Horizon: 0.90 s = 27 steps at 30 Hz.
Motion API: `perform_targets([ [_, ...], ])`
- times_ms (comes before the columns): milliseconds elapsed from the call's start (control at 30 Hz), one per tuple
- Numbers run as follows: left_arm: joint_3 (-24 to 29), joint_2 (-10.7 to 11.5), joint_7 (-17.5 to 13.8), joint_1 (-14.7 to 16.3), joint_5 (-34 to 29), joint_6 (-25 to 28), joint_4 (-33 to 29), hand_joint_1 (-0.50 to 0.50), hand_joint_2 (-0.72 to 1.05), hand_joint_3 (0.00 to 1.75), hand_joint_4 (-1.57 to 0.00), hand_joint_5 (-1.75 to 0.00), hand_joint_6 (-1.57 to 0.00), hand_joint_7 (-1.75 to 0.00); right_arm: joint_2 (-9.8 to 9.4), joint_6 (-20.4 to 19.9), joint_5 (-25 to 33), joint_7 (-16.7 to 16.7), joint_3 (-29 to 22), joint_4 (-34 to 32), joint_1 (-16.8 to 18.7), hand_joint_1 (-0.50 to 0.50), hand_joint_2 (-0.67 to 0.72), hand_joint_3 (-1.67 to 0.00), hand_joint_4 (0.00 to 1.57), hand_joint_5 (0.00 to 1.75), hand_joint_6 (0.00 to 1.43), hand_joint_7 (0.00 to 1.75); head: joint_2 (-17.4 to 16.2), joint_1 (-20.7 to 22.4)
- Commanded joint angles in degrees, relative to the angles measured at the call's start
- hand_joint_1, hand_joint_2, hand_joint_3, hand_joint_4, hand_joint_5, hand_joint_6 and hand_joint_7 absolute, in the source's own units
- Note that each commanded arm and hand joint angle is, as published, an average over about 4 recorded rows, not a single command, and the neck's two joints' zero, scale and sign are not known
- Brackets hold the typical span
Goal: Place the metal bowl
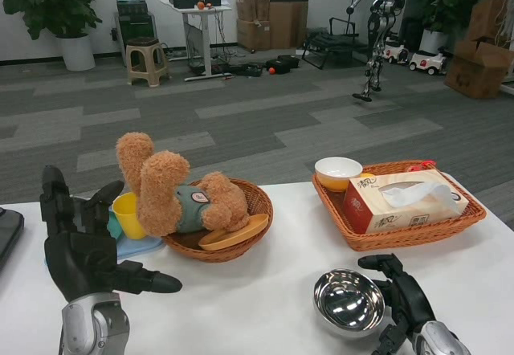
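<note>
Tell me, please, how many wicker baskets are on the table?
2: a round basket left of centre, holding a teddy bear; a rectangular basket at right, holding a tissue box.

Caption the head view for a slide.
Right hand beside metal bowl on the table; left hand open.

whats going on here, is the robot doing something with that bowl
The robot's right hand is beside the rim of the metal bowl, which sits on the white table near its front edge. The left hand is raised over the left side, fingers apart, holding nothing. Behind the bowl stand a rectangular basket with a tissue box and a small white bowl, and a round basket with a teddy bear. A yellow cup stands beside the bear.
</note>
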Motion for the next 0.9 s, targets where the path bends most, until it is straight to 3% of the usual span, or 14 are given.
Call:
perform_targets([
  [33, 0.2, 0.7, -0.2, 0.9, -0.1, -0.6, -0.6, -0.48, -0.72, 0.0, -1.12, -1.23, -0.02, -0.07, -0.3, 0.8, 4.4, 0.6, 0.8, -0.6, 0.8, -0.46, 0.68, 0.0, 0.0, 0.65, 0.0, 1.4, -0.1, -0.1],
  [300, 0.2, 0.7, -0.1, 0.9, -0.1, -0.6, -0.6, -0.48, -0.72, 0.0, -1.12, -1.31, -0.03, -0.07, -1.14, 0.7, 17.3, 2.6, 5.3, -3.4, 1.5, -0.46, 0.66, 0.0, 0.0, 0.02, 0.0, 1.4, -0.3, -0.3],
  [600, 0.1, 0.6, -0.2, 0.8, -0.1, -0.6, -0.5, -0.48, -0.72, 0.0, -1.12, -1.23, -0.01, -0.07, -1.44, 0.7, 24.0, 3.4, 4.6, -14.3, 4.1, -0.46, 0.66, 0.0, 0.0, 0.0, 0.0, 1.33, -0.3, -0.5],
  [700, 0.1, 0.6, -0.2, 0.8, -0.1, -0.6, -0.5, -0.48, -0.66, 0.0, -1.12, -1.31, -0.01, -0.07, -1.69, 1.0, 25.2, 3.6, 3.8, -19.3, 5.8, -0.46, 0.66, 0.0, 0.0, 0.0, 0.0, 1.31, -0.4, -0.8],
  [900, 0.1, 0.6, -0.2, 0.6, -0.1, -0.6, -0.6, -0.48, -0.72, 0.0, -1.12, -1.33, -0.01, -0.07, -1.8, 1.9, 25.4, 3.7, 0.6, -29.2, 8.5, -0.46, 0.66, 0.0, 0.0, 0.0, 0.0, 1.26, -0.2, -1.2],
])
